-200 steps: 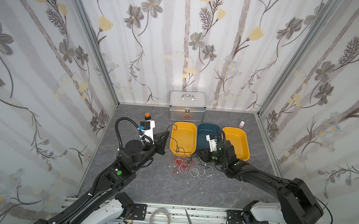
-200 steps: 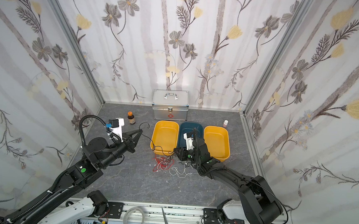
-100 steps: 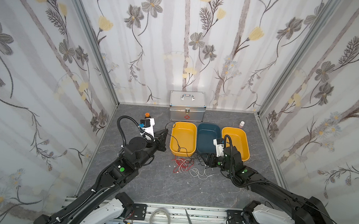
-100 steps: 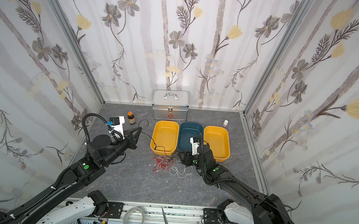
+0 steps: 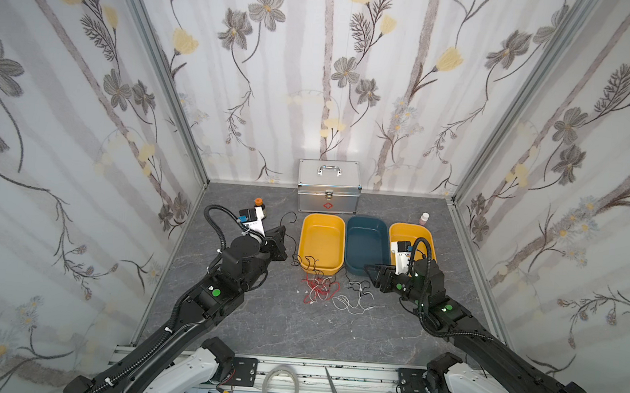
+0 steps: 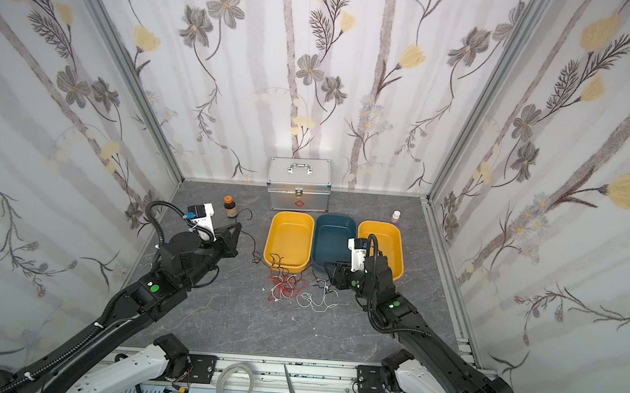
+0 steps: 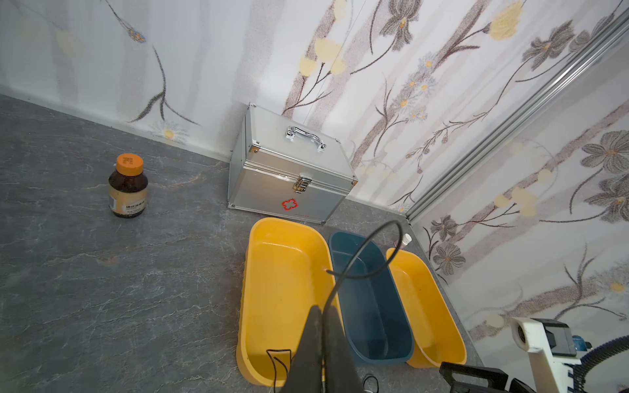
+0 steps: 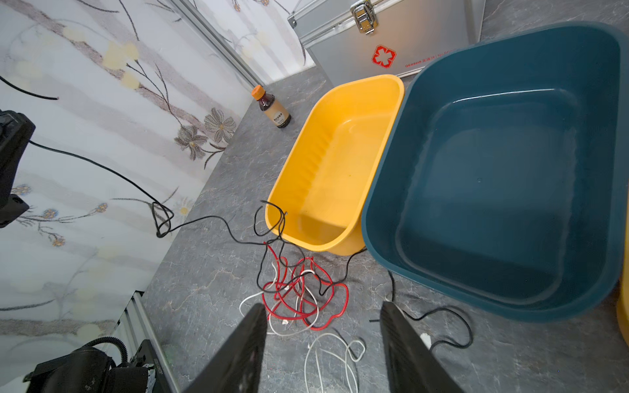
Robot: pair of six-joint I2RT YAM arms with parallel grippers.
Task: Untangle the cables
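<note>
The cables lie tangled on the grey floor in front of the left yellow tray (image 5: 323, 220): a red cable (image 5: 320, 287) (image 6: 286, 286), a white cable (image 5: 351, 302) (image 6: 314, 299) and a black cable (image 5: 310, 263). My left gripper (image 5: 279, 236) (image 7: 323, 313) is shut on the black cable (image 7: 360, 250), which hangs from it down to the heap. My right gripper (image 5: 370, 275) (image 8: 321, 306) hovers open just right of the heap with nothing between its fingers. Below it lie the red cable (image 8: 347, 295) and the white cable (image 8: 305, 364); the black cable (image 8: 102, 167) stretches toward the left arm.
A blue tray (image 5: 366, 222) and a second yellow tray (image 5: 410, 227) stand beside the first. A silver case (image 5: 328, 187) sits at the back wall, with a brown bottle (image 5: 258, 203) at back left and a small white bottle (image 5: 424, 218) at back right. A tape ring (image 5: 280, 386) and scissors (image 5: 334, 388) lie on the front rail.
My right gripper has opened and drawn back to the right, away from the heap. The left gripper has shifted slightly to the left and down, still shut on the black cable.
</note>
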